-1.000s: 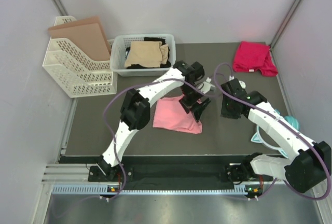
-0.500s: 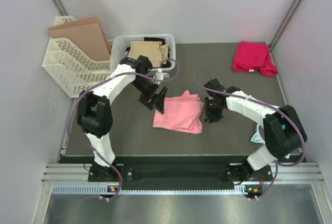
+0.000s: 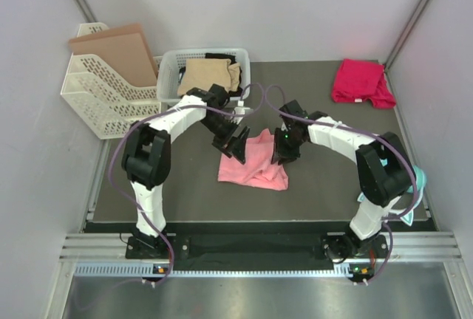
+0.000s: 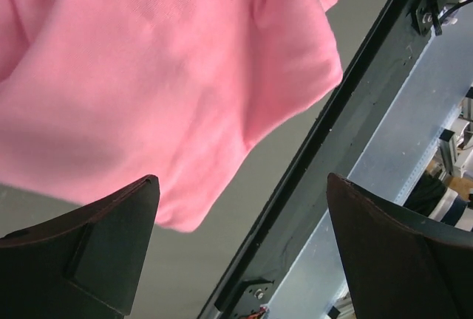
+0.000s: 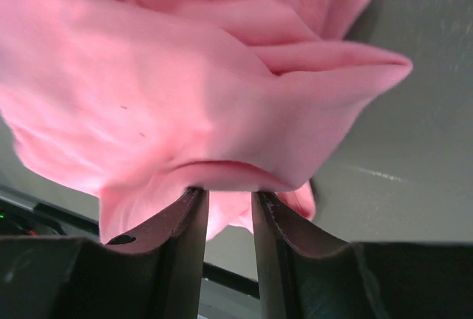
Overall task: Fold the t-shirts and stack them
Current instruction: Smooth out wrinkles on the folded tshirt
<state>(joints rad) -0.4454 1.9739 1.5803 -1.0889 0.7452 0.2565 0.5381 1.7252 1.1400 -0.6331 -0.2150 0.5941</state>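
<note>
The light salmon pink t-shirt [image 3: 255, 162] lies crumpled in the middle of the dark mat and fills the left wrist view [image 4: 148, 75] and the right wrist view [image 5: 185, 90]. My left gripper [image 3: 236, 144] is open and empty at the shirt's upper left edge, its fingers wide apart [image 4: 242, 186]. My right gripper [image 3: 284, 149] is at the shirt's right edge, its fingers [image 5: 229, 195] slightly open over a bunched fold of the pink cloth. The magenta-red t-shirt [image 3: 361, 81] lies bunched at the back right corner. Tan [image 3: 208, 77] and black [image 3: 222, 57] shirts lie in the white basket.
The white basket [image 3: 170, 75] stands at the back, left of centre. A white file rack [image 3: 111, 97] with a brown folder stands at the back left. The teal headband [image 3: 418, 177] lies at the right edge, partly hidden by the right arm. Metal rails run along the near edge.
My left gripper has moved left, onto the pink shirt's left edge. My right gripper has moved left onto the shirt's right edge and come down over a fold.
</note>
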